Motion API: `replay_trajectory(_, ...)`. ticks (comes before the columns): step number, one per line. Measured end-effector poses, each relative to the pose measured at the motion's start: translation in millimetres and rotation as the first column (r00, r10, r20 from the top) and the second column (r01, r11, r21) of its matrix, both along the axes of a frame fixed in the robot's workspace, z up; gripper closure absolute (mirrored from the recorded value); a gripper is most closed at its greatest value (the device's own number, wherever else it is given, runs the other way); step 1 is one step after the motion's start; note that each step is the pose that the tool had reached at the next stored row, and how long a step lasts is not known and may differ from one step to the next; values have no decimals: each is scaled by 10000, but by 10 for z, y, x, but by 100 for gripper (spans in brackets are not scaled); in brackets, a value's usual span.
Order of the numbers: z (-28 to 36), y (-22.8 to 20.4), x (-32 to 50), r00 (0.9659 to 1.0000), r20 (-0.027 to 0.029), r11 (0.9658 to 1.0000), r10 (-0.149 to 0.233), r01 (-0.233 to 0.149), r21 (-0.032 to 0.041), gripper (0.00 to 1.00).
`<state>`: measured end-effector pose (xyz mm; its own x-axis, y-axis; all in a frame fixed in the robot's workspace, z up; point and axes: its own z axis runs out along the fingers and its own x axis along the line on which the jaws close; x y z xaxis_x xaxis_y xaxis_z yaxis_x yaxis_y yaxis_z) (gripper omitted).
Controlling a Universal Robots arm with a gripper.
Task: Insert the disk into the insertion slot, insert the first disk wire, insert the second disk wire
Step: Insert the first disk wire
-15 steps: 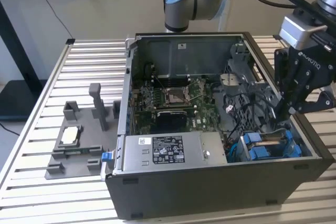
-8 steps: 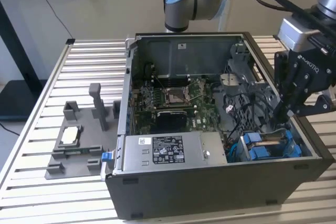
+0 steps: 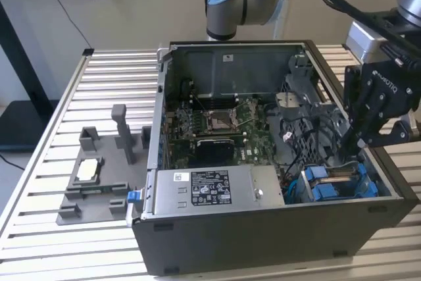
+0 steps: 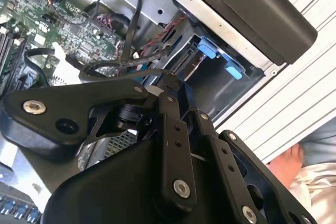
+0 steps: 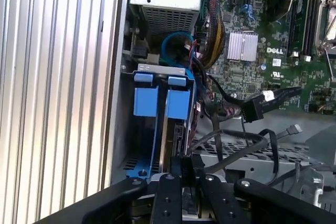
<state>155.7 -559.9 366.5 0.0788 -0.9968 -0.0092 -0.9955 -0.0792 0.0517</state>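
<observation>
The disk [image 3: 339, 177] sits on edge inside the insertion slot [image 3: 309, 192], a grey cage with blue parts at the open computer case's corner on the exterior view's right. Its blue end tabs [image 5: 157, 100] [image 4: 207, 50] show in both wrist views, and its thin edge [image 5: 169, 129] runs toward my gripper [image 5: 186, 167]. My gripper [image 3: 357, 141] hangs low over the cage's far end, shut, with the tips close to the disk's end. Two loose black wires end in connectors [image 5: 252, 109] [image 5: 295, 128] beside the cage, both unplugged.
The case wall [image 3: 263, 228] surrounds the motherboard [image 3: 210, 126] and the silver power-supply box [image 3: 210, 185]. Black cables [image 4: 131, 51] cross near my gripper. A grey fixture [image 3: 99, 176] lies on the slatted table at the exterior view's left. A person's hand [image 4: 286, 163] is beside the table.
</observation>
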Motion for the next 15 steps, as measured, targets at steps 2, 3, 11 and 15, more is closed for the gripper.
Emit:
replay_trajectory(2,-1,-2,0,9999,-151,10000,-28,28,3,81)
replay_trajectory(3,-1,-4,1,9997,-225,10000,-34,34,8,81)
replay_trajectory(11,-25,-34,60,9991,-430,9999,-45,50,119,81)
replay_trajectory(15,-49,-53,76,9989,-463,9998,-78,85,164,81)
